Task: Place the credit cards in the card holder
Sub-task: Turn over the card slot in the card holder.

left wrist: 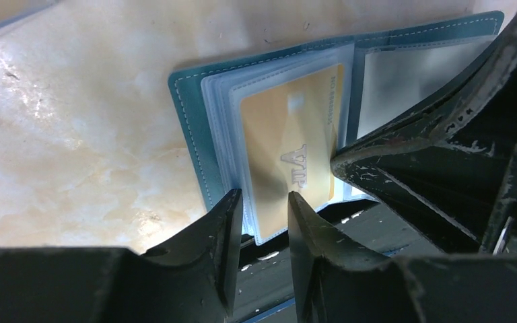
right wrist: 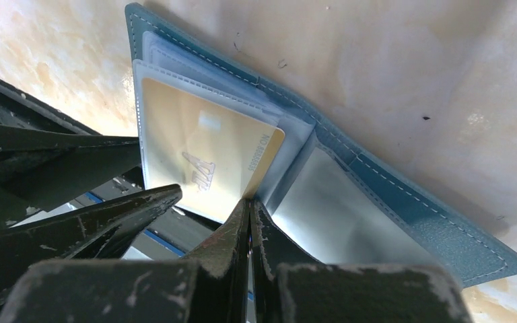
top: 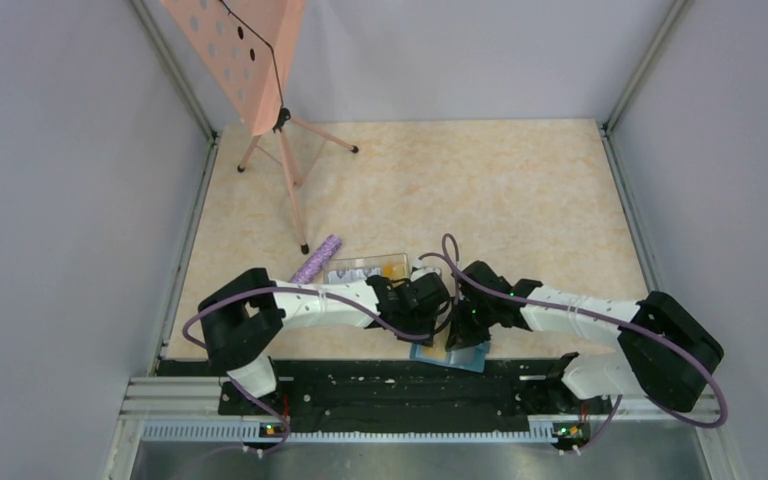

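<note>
The teal card holder (top: 452,357) lies open at the table's near edge, partly over the black rail. One gold credit card (left wrist: 289,134) marked VIP sits inside a clear sleeve of the holder (left wrist: 192,128). My left gripper (left wrist: 264,195) is open, its tips astride the sleeve's edge with the sleeve and card between them. My right gripper (right wrist: 250,202) is shut, its tips resting at the gold card's (right wrist: 209,148) corner by the holder's (right wrist: 410,215) fold. From above, the left gripper (top: 438,318) and the right gripper (top: 458,335) crowd over the holder and hide most of it.
A clear flat case (top: 365,268) with something yellow in it lies just behind the left arm, beside a purple roll (top: 317,258). A pink perforated board on a tripod (top: 250,50) stands at the back left. The black rail (top: 400,385) runs along the near edge.
</note>
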`<state>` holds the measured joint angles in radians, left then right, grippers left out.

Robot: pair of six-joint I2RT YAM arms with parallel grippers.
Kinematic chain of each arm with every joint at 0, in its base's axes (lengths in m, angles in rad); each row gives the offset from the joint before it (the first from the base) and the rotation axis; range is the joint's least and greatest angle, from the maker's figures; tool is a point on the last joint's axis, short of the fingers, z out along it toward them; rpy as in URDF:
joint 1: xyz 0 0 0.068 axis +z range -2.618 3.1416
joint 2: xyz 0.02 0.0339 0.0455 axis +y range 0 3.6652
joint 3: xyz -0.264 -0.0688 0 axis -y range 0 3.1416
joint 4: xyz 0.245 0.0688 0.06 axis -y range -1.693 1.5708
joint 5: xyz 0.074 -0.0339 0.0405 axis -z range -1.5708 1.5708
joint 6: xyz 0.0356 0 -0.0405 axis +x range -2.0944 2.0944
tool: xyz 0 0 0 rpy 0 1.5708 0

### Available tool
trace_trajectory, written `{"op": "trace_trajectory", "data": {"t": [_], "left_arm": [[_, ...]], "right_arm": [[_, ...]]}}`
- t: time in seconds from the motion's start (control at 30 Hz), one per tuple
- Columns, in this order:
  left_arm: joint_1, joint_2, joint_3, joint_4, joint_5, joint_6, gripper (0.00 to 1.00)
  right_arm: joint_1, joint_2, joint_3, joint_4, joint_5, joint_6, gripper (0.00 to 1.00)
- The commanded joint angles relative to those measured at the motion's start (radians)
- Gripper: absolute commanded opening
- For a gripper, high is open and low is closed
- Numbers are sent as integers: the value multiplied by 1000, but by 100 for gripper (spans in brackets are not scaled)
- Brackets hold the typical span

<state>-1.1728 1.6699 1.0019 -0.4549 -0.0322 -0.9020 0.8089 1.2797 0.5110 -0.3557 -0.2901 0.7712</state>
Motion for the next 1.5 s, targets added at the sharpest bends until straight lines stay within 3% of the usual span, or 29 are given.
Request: {"op": "trace_trajectory", "data": {"t": [0.0,0.13,0.53,0.83,1.07,1.27,1.47], "left_arm": [[5,16,-12,73,27,-11,36],[5,21,-2,76,27,-8,32],[7,-46,5,91,51,2,0],[33,-122,-49,113,43,-49,0],[38,-144,22,-80,-105,-60,0],[36,-93,85,-131,-101,-55,0],[33,-45,109,-19,6,-30,25]], "right_arm": [[11,25,-15,11,26,-7,0],[11,30,-17,18,22,-7,0],[12,6,5,8,24,-7,0],[11,-154,67,-115,141,-7,0],[-4,-266,110,-196,221,-13,1],[-15,-279,109,-213,232,-22,1],[-40,-311,118,-240,235,-30,1]]}}
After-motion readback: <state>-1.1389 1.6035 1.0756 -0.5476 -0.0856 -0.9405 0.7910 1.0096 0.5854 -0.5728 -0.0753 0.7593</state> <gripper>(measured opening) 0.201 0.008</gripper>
